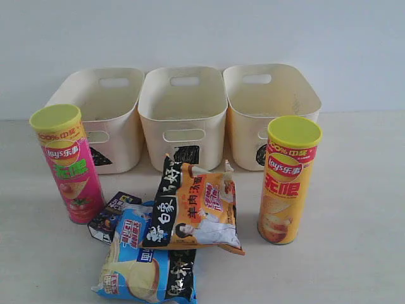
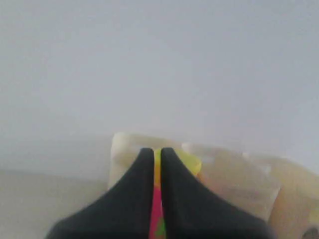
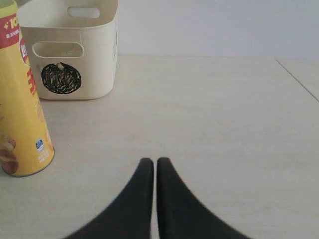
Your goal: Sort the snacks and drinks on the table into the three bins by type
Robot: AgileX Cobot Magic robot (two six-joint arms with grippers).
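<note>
The black tapered left gripper [image 2: 152, 154] is held closed and empty, pointed level above the pale wooden tabletop [image 3: 214, 119], while the matching right gripper [image 3: 151, 164], also closed and empty, is tilted down toward it.

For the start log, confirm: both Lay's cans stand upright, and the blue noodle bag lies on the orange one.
Wrong way round: in the exterior view the orange noodle bag lies on the blue noodle bag. The pink can and the yellow can do stand upright.
</note>
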